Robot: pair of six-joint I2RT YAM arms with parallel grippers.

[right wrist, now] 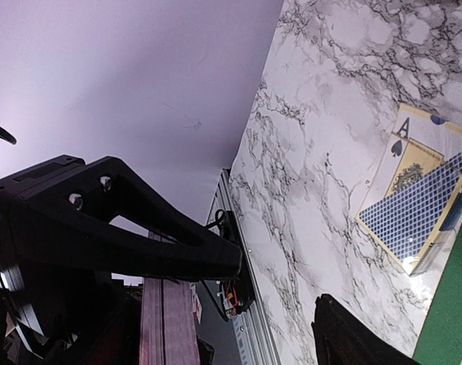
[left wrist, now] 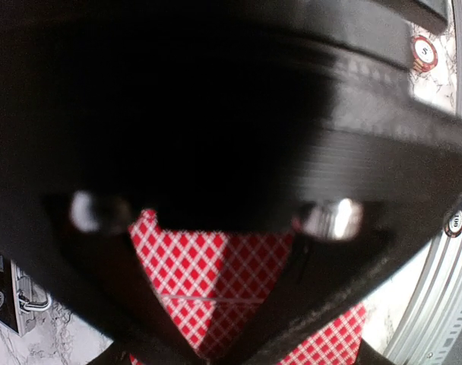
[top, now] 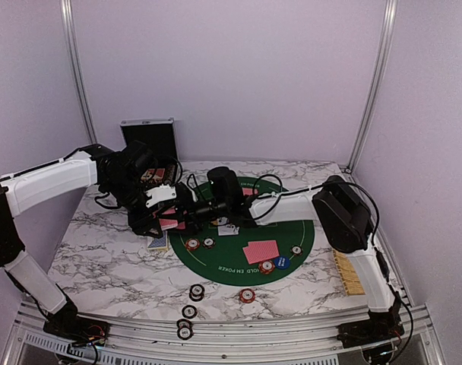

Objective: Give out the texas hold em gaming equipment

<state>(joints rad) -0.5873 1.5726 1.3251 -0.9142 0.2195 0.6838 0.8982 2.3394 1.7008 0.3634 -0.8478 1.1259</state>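
**Reader:** Which claw carries the deck?

**Arm:** My left claw (left wrist: 216, 346). It is closed on a stack of red-backed cards (left wrist: 208, 258), and the wrist view shows their diamond pattern pinched between my two dark fingers. In the overhead view this grip sits left of centre, at the left rim of the green mat (top: 292, 228).

**Reader:** And the other claw?

**Arm:** My right claw (right wrist: 280, 285) stands open, its jaws well apart and clamping nothing. Overhead, it lies just beside the left claw. A pinkish stack edge shows at the bottom left of its own view. At the right of that frame a blue-backed card pack (right wrist: 413, 205), with an ace of spades showing, lies on the marble desk (right wrist: 322, 114).

**Reader:** Where is the remaining equipment?

**Arm:** In the overhead view, the loose red cards (top: 260, 251) lie face down on the mat at lower centre. Just to their lower right is a blue button disc (top: 281, 261). Striped chips (top: 196, 292) rest on the bare desk near the bottom edge, and others sit on the mat.
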